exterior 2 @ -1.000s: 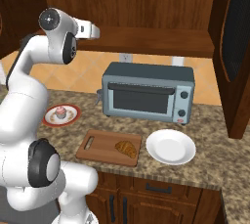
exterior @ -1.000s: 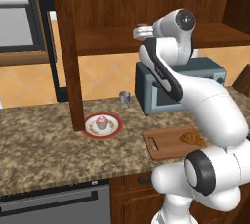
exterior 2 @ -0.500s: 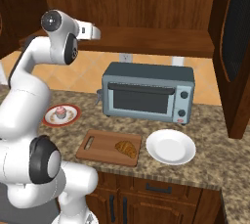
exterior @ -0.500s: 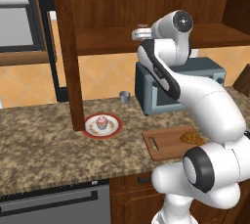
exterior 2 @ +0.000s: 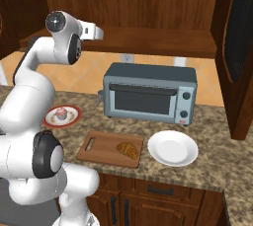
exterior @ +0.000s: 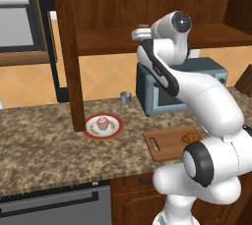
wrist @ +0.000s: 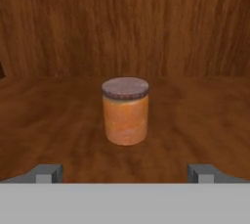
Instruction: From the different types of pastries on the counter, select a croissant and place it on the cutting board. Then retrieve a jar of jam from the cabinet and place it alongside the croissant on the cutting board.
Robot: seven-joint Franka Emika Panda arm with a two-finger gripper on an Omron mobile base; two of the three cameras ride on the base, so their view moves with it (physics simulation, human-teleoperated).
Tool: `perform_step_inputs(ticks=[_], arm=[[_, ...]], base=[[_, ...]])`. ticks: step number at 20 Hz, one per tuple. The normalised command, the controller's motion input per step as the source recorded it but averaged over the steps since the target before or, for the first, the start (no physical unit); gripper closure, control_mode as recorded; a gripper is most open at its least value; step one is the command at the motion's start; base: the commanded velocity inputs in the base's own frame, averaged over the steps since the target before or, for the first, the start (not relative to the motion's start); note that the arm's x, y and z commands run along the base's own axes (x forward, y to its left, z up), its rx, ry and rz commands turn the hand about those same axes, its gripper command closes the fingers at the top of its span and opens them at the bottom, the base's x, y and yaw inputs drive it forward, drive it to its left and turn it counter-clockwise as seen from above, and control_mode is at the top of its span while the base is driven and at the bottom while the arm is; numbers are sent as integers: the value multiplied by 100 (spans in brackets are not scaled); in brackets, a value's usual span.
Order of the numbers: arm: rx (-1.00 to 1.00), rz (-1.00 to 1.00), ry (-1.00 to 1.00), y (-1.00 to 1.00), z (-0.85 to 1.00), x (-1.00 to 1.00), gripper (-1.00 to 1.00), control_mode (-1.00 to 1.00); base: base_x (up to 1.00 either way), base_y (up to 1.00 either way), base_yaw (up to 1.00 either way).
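Hand view shows the small orange cylindrical jar of jam upright on the dark-brown wooden cabinet shelf, centred ahead of the gripper with fingers wide apart, so advance straight, level, closing below the lid.

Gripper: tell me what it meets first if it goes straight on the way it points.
Most likely the jam jar, standing upright on the cabinet shelf, centred ahead of the open gripper; behind it, the wooden back wall. The gap between is hard to judge.
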Motion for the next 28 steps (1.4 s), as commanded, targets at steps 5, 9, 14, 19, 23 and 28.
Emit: perform_step_inputs(ticks=[5,9,14,19,23,28], arm=[[0,0,0,0,0,16,-100,-100],[0,0,0,0,0,32,-100,-100],[0,0,0,0,0,19,-100,-100],[0,0,0,0,0,19,-100,-100],[0,0,0,1,-4,21,-100,-100],[0,0,0,4,-7,17,-100,-100]], base=[[0,0,0],[0,0,0],[0,0,0],[0,0,0],[0,0,0],[0,0,0]])
